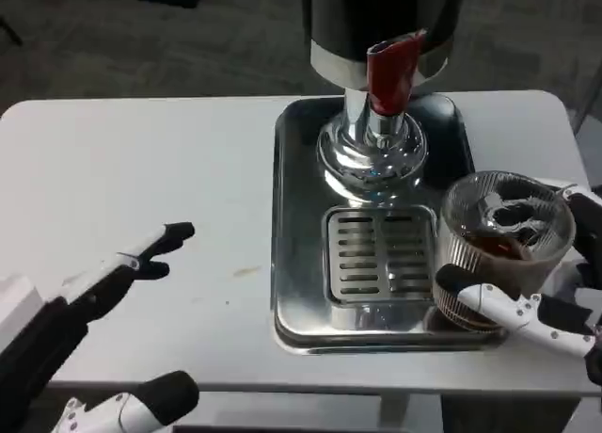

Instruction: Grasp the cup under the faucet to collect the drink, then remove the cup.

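My right robot hand (541,296) is wrapped around the cup (503,245), with one white and black finger (480,296) curling across the cup's front wall low down and another dark finger showing at the cup's far right side. The cup is clear and ribbed, and it stands nearly upright with its long axis vertical and its mouth pointing up, leaning slightly toward the camera. A dark brown drink sits in its lower part. The cup is at the right front corner of the steel drip tray (301,216), over the tray's right rim, just beside the slotted grate (381,254) and well off to the right of the faucet.

The faucet's red tap handle (390,71) hangs at the front of the dark dispenser body (381,14), above the chrome base (372,151) that stands at the back of the tray.

My left robot hand (122,273) is over the bare white bench (141,169), well apart from the tray, its fingers spread and holding nothing; one black-tipped finger points right toward the tray, another lies near the bench's front edge.
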{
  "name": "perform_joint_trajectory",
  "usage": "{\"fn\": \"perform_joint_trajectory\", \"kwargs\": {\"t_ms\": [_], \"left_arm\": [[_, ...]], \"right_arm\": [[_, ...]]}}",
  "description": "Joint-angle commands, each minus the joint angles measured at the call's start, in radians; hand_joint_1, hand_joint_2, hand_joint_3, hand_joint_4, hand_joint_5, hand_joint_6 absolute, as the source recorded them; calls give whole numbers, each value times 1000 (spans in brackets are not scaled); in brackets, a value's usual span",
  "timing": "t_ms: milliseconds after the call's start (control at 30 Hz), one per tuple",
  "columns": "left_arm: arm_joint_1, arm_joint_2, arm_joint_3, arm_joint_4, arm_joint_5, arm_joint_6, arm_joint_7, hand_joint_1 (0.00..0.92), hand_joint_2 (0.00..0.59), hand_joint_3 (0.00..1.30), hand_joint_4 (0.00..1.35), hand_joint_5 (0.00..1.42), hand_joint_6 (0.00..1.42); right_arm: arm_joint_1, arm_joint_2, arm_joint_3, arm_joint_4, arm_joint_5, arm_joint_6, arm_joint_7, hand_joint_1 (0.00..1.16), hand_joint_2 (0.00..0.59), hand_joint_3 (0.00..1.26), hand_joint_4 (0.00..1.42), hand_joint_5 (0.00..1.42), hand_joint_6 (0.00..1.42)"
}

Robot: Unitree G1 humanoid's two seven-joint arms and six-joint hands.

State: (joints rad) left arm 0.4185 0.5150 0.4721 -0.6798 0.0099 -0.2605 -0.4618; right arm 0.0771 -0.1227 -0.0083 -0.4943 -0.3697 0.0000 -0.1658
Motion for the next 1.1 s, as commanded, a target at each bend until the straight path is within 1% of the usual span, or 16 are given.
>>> {"fn": "perform_joint_trajectory", "kwargs": {"t_ms": [33,333,567,800,933,1100], "left_arm": [[-23,25,-40,-24,23,25,-15,0,64,104,52,159,119],[-94,71,-94,-63,58,73,-35,0,65,102,41,141,110],[-112,86,-127,-112,80,107,-52,0,65,101,27,125,109],[-86,90,-119,-182,75,106,-83,0,66,101,22,116,101],[-73,90,-109,-209,69,102,-96,0,66,98,22,114,96],[-52,87,-99,-239,71,94,-108,0,66,94,21,113,93]], "right_arm": [[53,-9,-50,-107,54,-42,33,944,103,941,1120,1302,1424],[132,-40,-125,-234,143,-49,123,952,101,958,1133,1315,1424],[180,-50,-155,-310,200,-40,188,967,96,968,1134,1315,1424],[251,-58,-180,-368,247,-53,248,970,95,976,1142,1315,1424],[305,-59,-190,-393,267,-79,274,971,95,977,1147,1315,1424],[359,-53,-200,-418,275,-113,291,969,100,978,1134,1315,1423]]}}
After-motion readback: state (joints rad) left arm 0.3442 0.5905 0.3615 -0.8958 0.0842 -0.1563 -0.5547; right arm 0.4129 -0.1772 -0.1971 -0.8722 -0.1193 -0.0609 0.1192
